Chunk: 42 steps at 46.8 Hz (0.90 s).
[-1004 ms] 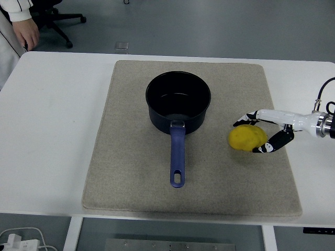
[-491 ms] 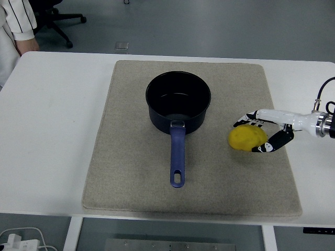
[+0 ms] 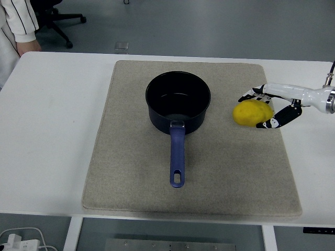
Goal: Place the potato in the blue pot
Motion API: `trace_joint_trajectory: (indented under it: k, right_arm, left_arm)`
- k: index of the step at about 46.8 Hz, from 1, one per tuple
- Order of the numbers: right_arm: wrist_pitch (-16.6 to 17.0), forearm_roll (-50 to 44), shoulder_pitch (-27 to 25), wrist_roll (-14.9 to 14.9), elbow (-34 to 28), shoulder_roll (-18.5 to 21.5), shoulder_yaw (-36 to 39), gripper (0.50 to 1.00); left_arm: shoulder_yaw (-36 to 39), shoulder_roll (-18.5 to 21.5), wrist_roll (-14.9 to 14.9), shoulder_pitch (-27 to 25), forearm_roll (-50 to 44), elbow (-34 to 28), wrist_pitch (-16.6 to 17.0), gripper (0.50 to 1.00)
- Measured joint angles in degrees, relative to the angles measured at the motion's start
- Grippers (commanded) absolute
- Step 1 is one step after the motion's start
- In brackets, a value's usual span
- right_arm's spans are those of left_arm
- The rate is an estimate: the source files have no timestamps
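Potato point(image 3: 252, 113) sits clasped in the right hand's point(image 3: 269, 109) fingers; carry it left, clearing the blue pot's point(image 3: 178, 103) rim before releasing.

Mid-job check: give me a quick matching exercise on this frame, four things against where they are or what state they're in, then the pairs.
Things:
1. potato
2. blue pot
3. right hand
4. beige mat

Places or states:
A. lies flat on the white table, under the pot
B. empty, handle pointing to the table's near edge
C. yellow, held to the right of the pot
D. comes in from the right edge, fingers closed around the potato

Pairs: 1-C, 2-B, 3-D, 4-A
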Motion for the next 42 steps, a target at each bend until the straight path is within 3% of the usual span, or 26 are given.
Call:
trace_joint_trajectory:
  k: [20,42]
  right_arm:
    - [1.63,8.00,7.22,-0.62,-1.94,2.21,-0.46,0.500]
    - [1.38,11.22,10.88,-6.18,-4.15,12.28,-0.03,0.500]
  left_arm:
    - [0.00,0.00,0.00,0.01,0.06,0.00,0.00,0.996]
    - [0.00,0.00,0.01,0.02,0.01,0.00,0.00,0.996]
